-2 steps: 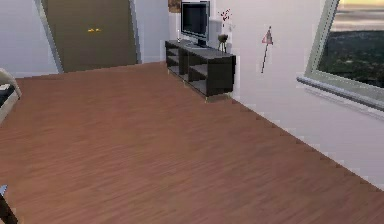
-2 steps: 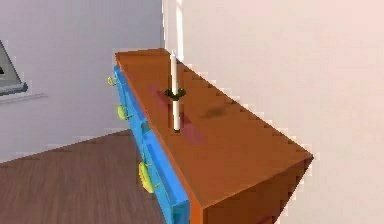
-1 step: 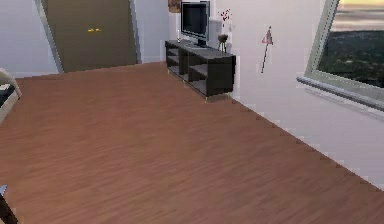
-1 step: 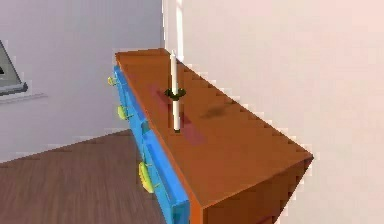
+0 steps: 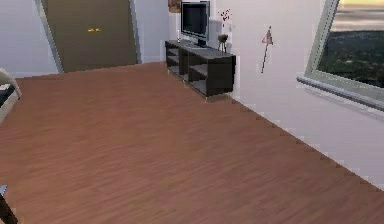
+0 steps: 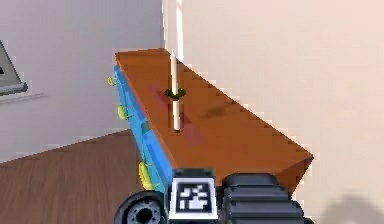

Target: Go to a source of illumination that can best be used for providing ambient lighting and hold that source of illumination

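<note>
A thin white upright rod (image 6: 175, 60) stands on a small dark round foot on a dresser's orange-brown top (image 6: 235, 125) in the arm side view. It runs up past the picture's top edge, so its head is hidden. At the bottom edge, a white marker square (image 6: 197, 197) and the arm's dark blocky end (image 6: 262, 203) stand in front of the dresser. The gripper's dark body (image 6: 143, 211) pokes out left of the marker. Its far end is cut off, so I cannot tell whether it holds anything.
The dresser has blue drawer fronts (image 6: 148, 135) with yellow knobs and stands against a pale wall. In the forward view, wood floor (image 5: 150, 140) stretches to a dark double door (image 5: 90, 32). A black TV stand (image 5: 203, 66) with a TV lines the right wall, before a window (image 5: 355, 45).
</note>
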Robot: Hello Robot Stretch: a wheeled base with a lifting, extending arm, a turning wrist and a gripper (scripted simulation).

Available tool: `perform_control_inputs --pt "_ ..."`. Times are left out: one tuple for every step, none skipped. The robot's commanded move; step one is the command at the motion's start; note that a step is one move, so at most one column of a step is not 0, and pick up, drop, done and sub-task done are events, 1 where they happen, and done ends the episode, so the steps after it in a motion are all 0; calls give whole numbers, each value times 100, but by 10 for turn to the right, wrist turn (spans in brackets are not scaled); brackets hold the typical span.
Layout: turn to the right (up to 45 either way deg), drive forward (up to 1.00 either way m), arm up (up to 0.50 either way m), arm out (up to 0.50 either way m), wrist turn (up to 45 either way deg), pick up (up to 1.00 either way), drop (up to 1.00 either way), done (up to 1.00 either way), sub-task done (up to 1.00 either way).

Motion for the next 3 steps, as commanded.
perform_control_inputs --pt "0 0 0 36 0 0 0 0 0" --pt "0 0 0 0 450 0 0 0 0" --pt "0 0 0 0 450 0 0 0 0"
